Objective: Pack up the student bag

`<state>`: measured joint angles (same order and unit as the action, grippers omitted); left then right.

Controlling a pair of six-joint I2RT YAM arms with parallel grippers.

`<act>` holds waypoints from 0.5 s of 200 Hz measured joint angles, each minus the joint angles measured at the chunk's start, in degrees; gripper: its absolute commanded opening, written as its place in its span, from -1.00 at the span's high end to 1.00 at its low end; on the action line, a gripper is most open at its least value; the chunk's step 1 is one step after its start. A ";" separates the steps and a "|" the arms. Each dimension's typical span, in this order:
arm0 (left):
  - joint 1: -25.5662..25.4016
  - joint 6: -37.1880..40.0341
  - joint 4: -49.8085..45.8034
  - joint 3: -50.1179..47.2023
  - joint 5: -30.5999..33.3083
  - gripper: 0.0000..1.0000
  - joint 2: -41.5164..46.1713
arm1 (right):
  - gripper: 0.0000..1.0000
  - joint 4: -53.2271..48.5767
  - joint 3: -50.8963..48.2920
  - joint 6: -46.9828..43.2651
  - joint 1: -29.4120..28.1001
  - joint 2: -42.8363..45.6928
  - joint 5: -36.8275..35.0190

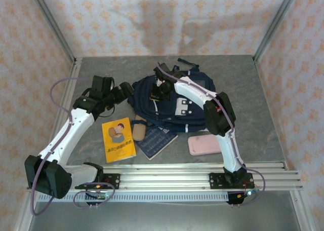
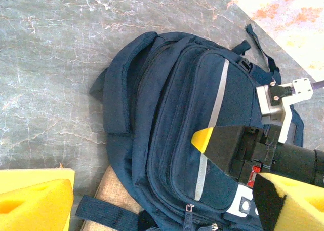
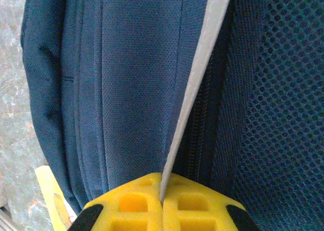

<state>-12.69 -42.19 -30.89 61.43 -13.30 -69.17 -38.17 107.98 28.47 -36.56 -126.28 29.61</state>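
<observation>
1. While the left gripper point(image 1: 120, 92) hangs with its yellow fingers point(image 2: 35, 203) spread wide and nothing between them, it sits just beside the left side of the student bag point(image 1: 169, 102), over the grey marbled table point(image 1: 101, 69).
2. The student bag, a navy-blue backpack, lies flat around the middle of the table, somewhat nearer the far edge than the near one. Its front faces up and its dark straps trail toward the far edge.
3. The right gripper point(image 3: 162, 185) is on top of the bag, toward its left part. Its yellow pads point(image 3: 134, 205) are pressed fully together.
4. From the right wrist, the bag's white trim stripe point(image 3: 195, 84) runs straight down to the line where the two pads meet. I cannot tell whether any fabric is caught between them.
5. A tan fabric pouch point(image 1: 139, 131) lies partly under the bag's near-left side, with a bag strap point(image 2: 104, 213) across it.
6. A yellow booklet point(image 1: 118, 139) lies left of centre, toward the near edge, just beside the pouch.
7. A dark blue notebook point(image 1: 156, 140) lies near the middle of the near edge, its far part tucked under the bag.
8. A pink case point(image 1: 204, 144) rests right of centre by the near edge, lower than the right arm's lower link.
</observation>
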 measured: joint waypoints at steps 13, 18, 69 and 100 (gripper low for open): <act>-0.96 0.79 0.11 0.00 0.02 -0.86 0.00 | 1.00 0.11 0.00 -0.31 0.00 0.09 0.04; -1.40 1.18 0.11 0.00 0.09 -0.85 0.00 | 1.00 0.09 0.00 -0.46 0.02 0.20 0.04; -8.85 7.74 0.11 0.42 0.87 -0.36 0.04 | 1.00 -2.03 0.96 -0.61 2.67 3.39 3.37; -13.79 12.90 0.55 0.76 2.16 -0.15 1.11 | 1.00 -5.97 4.98 -1.09 4.55 4.44 5.14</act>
<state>-26.48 -29.30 -30.35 62.19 -11.14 -68.05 -44.14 112.97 27.38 -32.01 -121.84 34.74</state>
